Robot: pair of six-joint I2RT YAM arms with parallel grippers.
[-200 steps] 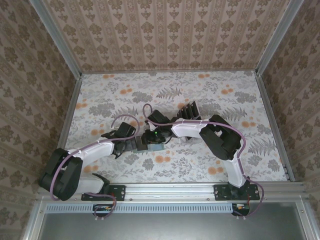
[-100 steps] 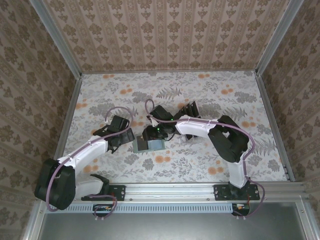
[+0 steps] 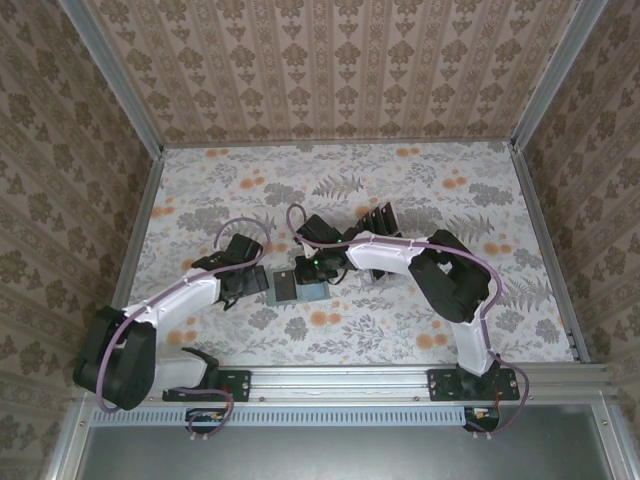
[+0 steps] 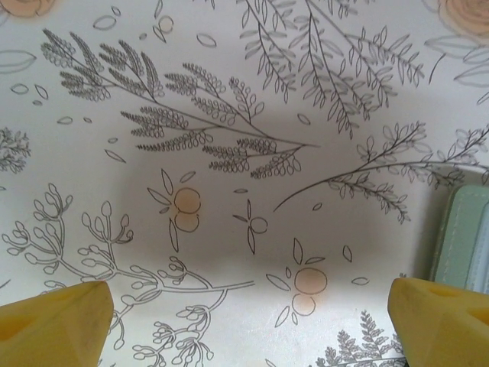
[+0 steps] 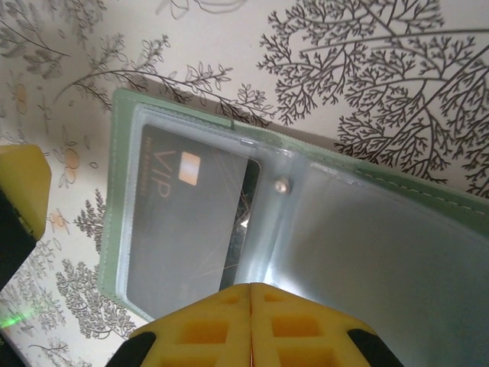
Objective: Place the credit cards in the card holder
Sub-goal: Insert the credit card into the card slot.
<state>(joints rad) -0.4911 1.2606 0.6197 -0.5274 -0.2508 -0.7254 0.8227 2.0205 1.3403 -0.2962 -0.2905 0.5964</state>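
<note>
Two arms bend in toward the middle of the floral table and meet at the card holder, which lies flat and opened out. One credit card, glossy black with "VIP" lettering and a gold chip, sits inside the clear pocket on the half of the holder nearer the left arm. It is fully under the plastic, next to the small snap stud at the fold. The other half of the holder is pale, with glare on its plastic.

The right gripper is pinched fully together, its yellow tips meeting along a thin seam with nothing seen between them. It hangs over the holder's edge, by the card's end.

The left gripper is spread wide. Its yellow fingers sit at either side of the wrist view with bare tablecloth between them, and the holder's green edge lies just beside one finger. From above, this gripper sits just left of the holder.

Behind the right arm, what may be more black cards stand on edge in a row.
</note>
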